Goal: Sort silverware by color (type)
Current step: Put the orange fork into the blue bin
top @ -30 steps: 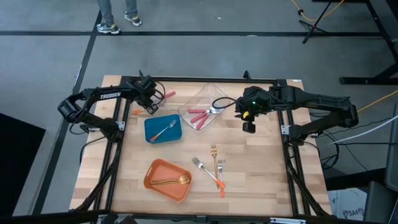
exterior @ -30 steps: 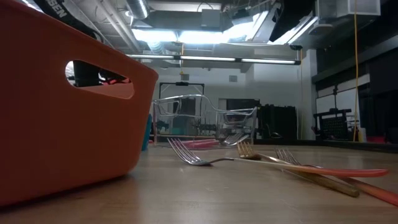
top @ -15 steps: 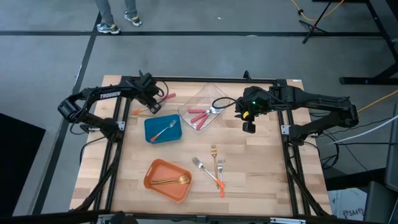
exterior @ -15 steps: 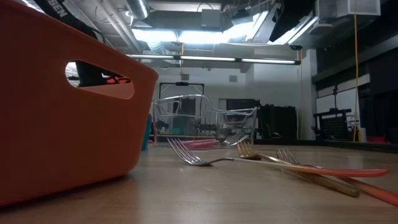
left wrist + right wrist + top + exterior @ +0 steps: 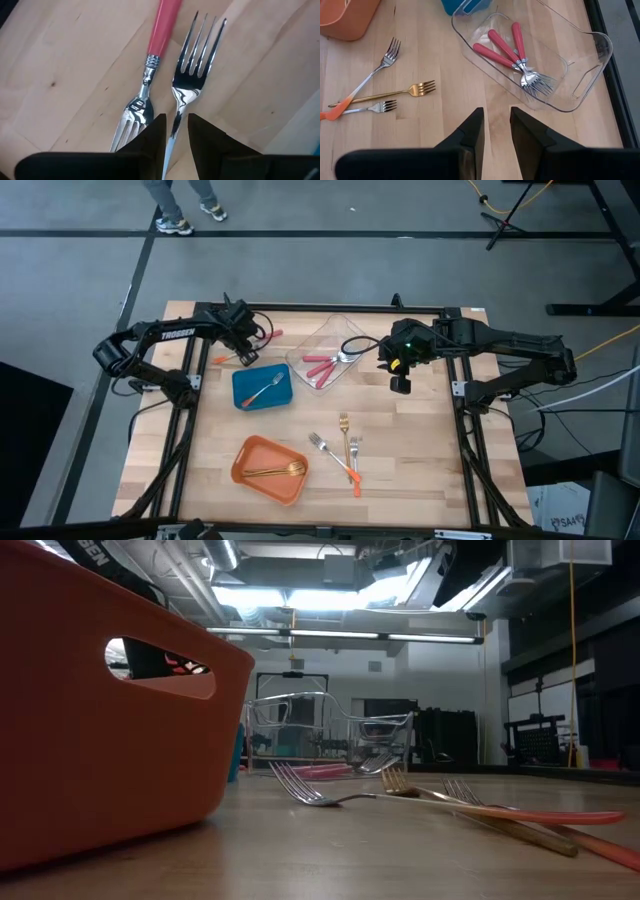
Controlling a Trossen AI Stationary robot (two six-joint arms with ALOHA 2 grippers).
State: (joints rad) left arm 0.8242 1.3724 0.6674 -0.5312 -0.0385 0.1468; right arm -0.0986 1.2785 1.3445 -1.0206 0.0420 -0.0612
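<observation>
At the table's far left, my left gripper points steeply down, part open over a silver fork whose orange handle end sticks out toward the table's left edge. A red-handled fork lies flat on the wood right beside it, tines toward my fingers. My right gripper hangs open above the table, right of the clear tray, with nothing between its fingers. On the near wood lie a gold fork and two orange-handled forks. My left gripper is over the silver fork's thin neck, just behind the tines, with its two fingers parted. The fingers come from above, slanting down, and the tines point away past the fingertips. The fork lies on the table.
The clear tray holds three red-handled forks. A blue container holds one fork; an orange container near the front holds gold forks and fills the low view's left. Bare wood lies at the table's right. A person's legs show beyond the far edge.
My left gripper has rolled a little about its own pointing line while staying over the same spot at the far left, still part open over the fork.
</observation>
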